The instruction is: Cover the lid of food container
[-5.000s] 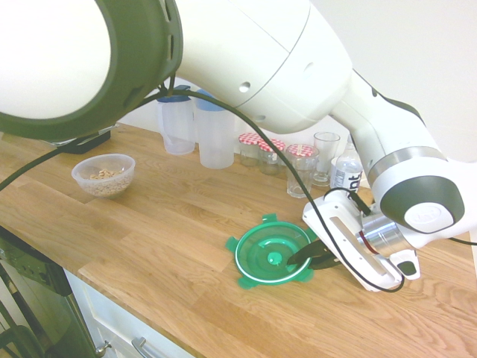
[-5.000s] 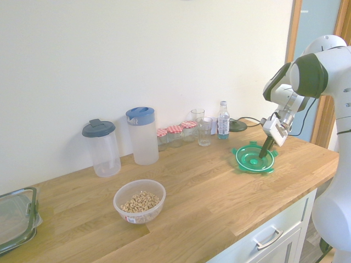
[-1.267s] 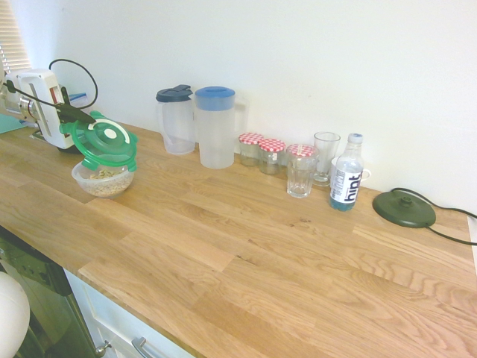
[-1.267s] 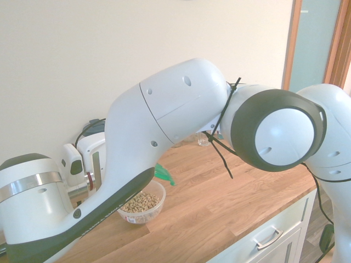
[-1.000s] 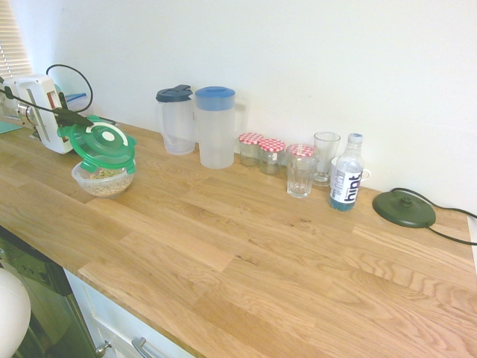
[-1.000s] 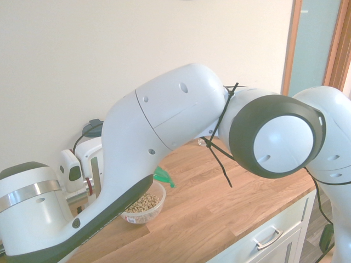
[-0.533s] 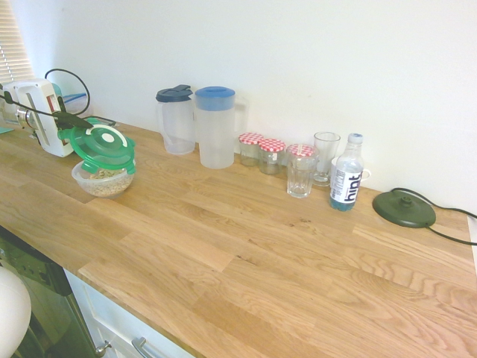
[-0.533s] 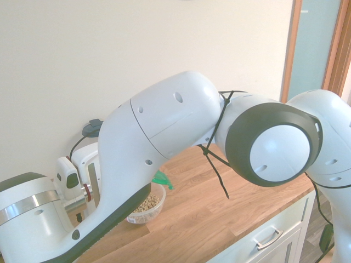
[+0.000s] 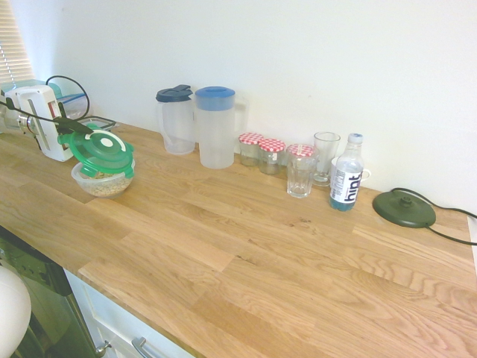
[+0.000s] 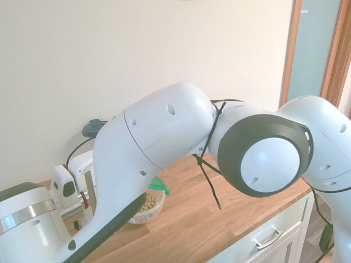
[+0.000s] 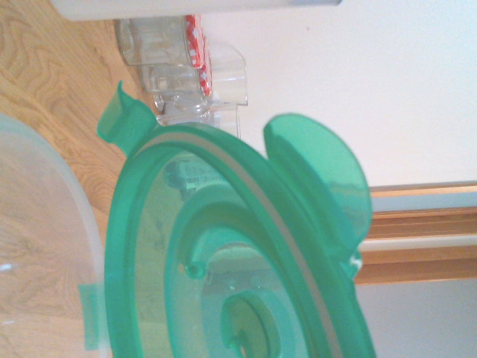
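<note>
The gripper is clenched on the edge of the lid. The lid is held tilted above the food container, with the gripped side raised. Brownish pieces of food are visible between the lid and the container rim. Whether the lid touches the rim cannot be determined from these views.

The food container stands on the bench, between its front edge and the wall-side edge. Two pitchers with blue tops stand side by side near the wall-side edge. Continuing along that edge, away from the food container, are three jars with red checked lids, a clear glass and a labelled bottle. The round black disc with its cord lies beyond the bottle, near the same edge
</note>
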`<state>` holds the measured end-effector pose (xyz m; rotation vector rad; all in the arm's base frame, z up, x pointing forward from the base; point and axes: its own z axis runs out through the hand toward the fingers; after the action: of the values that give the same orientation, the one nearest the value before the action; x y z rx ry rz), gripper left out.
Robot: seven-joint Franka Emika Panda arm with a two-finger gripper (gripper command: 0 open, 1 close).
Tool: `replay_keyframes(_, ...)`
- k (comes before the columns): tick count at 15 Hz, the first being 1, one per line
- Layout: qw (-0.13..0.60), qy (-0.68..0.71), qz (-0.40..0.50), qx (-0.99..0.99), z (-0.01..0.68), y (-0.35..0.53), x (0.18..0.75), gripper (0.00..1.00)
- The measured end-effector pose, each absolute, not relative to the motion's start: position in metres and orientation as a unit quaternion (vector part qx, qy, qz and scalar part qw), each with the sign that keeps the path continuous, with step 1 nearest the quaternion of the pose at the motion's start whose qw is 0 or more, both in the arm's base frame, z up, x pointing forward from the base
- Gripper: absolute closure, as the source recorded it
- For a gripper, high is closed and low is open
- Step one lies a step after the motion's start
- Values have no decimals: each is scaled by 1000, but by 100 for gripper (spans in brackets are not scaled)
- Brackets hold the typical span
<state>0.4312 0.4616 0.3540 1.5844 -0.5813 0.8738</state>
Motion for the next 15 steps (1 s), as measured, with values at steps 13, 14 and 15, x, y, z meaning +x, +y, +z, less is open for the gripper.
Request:
replay_keyframes(13, 564, -229, 353, 710, 348, 480, 411, 0)
replay_keyframes(14, 560, -228, 346, 717, 348, 482, 408, 0)
replay_keyframes(15, 555, -226, 341, 724, 349, 484, 405, 0)
